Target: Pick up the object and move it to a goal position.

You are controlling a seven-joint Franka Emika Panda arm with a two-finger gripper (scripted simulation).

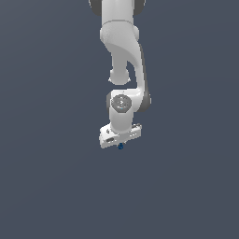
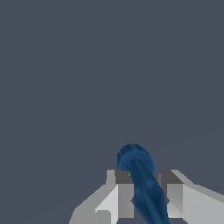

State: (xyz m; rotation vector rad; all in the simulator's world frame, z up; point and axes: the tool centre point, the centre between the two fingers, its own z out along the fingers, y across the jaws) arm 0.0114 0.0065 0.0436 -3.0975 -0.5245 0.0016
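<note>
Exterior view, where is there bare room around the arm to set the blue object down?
Bare grey surface lies open on both sides of the arm and below it. The only crowded spot is at the gripper, shut on the blue object.

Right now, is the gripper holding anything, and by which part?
Yes. The gripper is shut on the blue object, pinching its shaft between the fingers; its rounded end sticks out past the fingertips.

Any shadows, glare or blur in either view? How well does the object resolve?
Exterior view: flat grey, no cast shadows or glare; the object is a coarse speck under the gripper. Wrist view: soft shading, jagged edges, object large between the fingers, partly cropped.
</note>
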